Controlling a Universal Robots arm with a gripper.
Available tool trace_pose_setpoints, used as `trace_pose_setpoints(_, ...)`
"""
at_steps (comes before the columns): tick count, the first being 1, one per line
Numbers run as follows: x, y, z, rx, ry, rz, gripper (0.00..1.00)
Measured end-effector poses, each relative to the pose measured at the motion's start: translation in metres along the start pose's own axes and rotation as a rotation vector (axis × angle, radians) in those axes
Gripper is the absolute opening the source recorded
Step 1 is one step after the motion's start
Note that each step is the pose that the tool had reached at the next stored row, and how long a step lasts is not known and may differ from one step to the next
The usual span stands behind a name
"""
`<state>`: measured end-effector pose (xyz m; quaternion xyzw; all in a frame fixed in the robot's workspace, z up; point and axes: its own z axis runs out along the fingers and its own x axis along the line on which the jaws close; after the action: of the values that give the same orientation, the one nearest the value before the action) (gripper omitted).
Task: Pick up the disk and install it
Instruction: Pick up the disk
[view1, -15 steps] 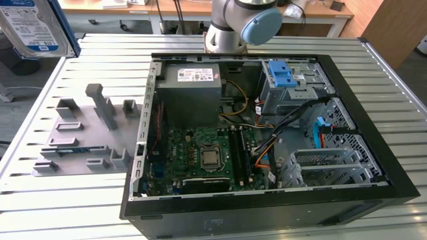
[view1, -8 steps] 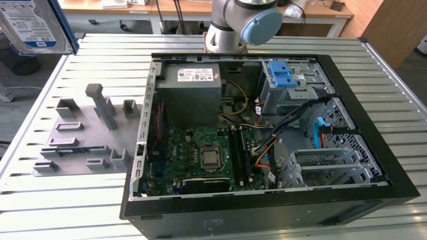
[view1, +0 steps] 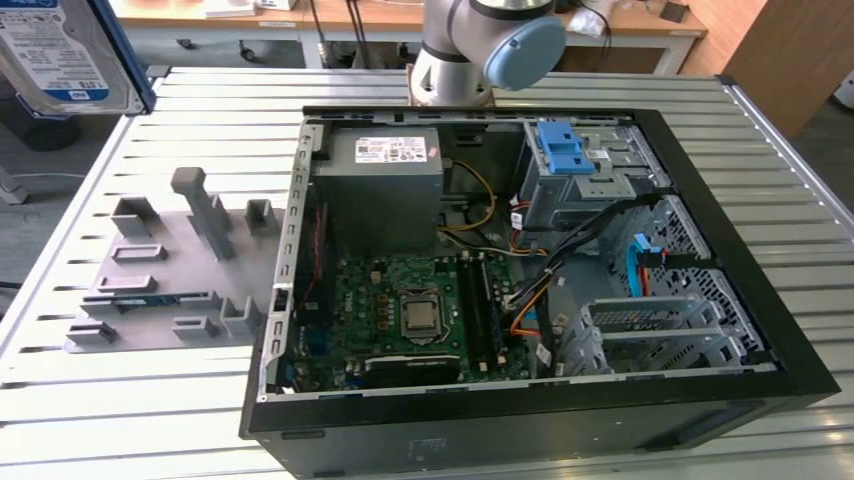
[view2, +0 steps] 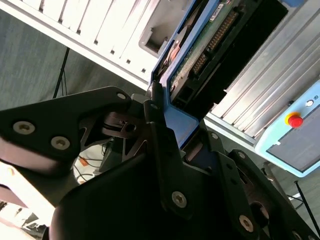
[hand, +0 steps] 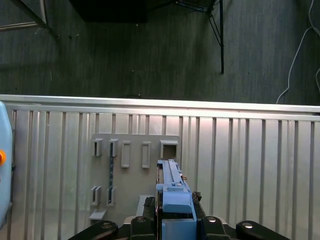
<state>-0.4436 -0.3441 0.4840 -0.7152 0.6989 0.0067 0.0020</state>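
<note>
Slatted metal worktop (view1: 200, 110), open computer case (view1: 534, 425) on it; my gripper (view2: 172, 127) clamped on the disk (view1: 60, 55), held aloft near a worktop corner.

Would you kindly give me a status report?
Gripper shut on disk, clamping its blue frame. Disk held aloft, outside open computer case. No obstruction seen.

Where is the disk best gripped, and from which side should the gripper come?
Come end-on and pinch the disk across its flat faces, on the blue carrier frame at one end. It is thin edge-on, so the gripper spans it, as here.
</note>
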Motion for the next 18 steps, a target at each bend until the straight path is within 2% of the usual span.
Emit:
trace_pose_setpoints(5,0.0116,0.0003,-0.0001,0.0011,0.0002,0.000,0.36)
trace_pose_setpoints(12,0.0163,-0.0020,-0.0001,0.0011,0.0057,0.000,0.36)
trace_pose_setpoints(18,0.0188,-0.0084,-0.0003,0.0009,0.0078,0.000,0.36)
